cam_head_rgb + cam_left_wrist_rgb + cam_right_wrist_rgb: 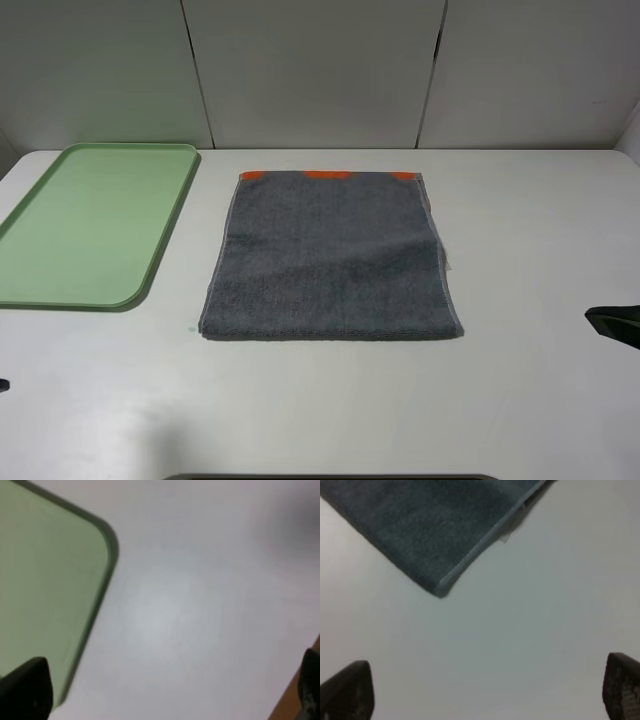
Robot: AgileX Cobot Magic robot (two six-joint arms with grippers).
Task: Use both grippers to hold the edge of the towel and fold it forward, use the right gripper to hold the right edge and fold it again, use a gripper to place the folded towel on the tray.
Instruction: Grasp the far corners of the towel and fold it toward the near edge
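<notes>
The pale green tray (90, 220) lay at the left of the surface (320, 410), with the left fingers (25, 692) spread wide and empty near its corner. The grey towel (330, 260) lay flat at centre. Right of it, the right fingers (345, 692) stood wide apart, holding nothing.

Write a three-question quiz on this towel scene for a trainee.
1. True or false: the towel lies on the table, outside the tray.
2. In the high view, which edge of the towel shows the orange patches? A. the near edge. B. the far edge. C. the left edge.
3. Fill in: the left hand and the right hand both stand ____, holding nothing.

Key: 1. True. 2. B. 3. open.
</notes>
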